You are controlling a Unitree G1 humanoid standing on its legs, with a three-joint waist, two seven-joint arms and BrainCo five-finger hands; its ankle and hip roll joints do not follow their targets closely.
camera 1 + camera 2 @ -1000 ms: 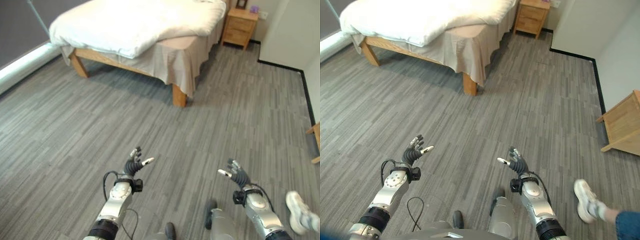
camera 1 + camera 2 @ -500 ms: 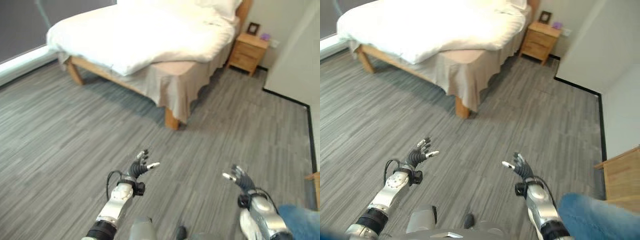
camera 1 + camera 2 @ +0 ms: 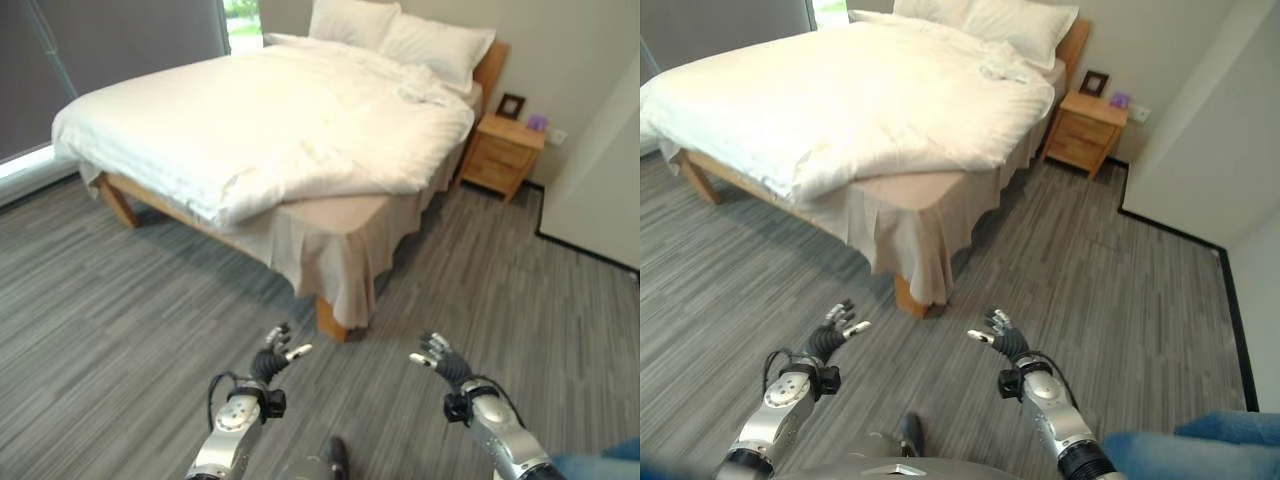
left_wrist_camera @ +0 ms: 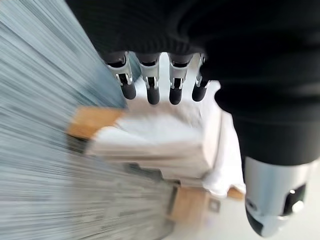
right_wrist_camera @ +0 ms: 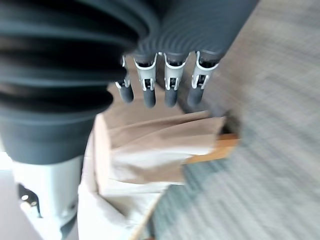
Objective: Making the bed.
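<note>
The approach is in hand: the left hand [image 3: 272, 360] and right hand [image 3: 440, 362] hover empty, fingers spread, near the wooden bed's [image 3: 330, 320] corner. Its rumpled white duvet [image 3: 240, 130] lies askew; next, reaching its near edge.

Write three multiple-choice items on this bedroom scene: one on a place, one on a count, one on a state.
1. Where is the nightstand?
A. beside the bed's head
B. at its foot
C. under the window

2. How many pillows lie at the headboard?
A. one
B. two
C. four

3. What are the left hand and right hand doing?
A. gripping the duvet
B. open, holding nothing
C. lifting a pillow

Key: 1 A, it stands by the headboard; 2 B, two lie side by side; 3 B, both hover over the floor, short of the bed.
</note>
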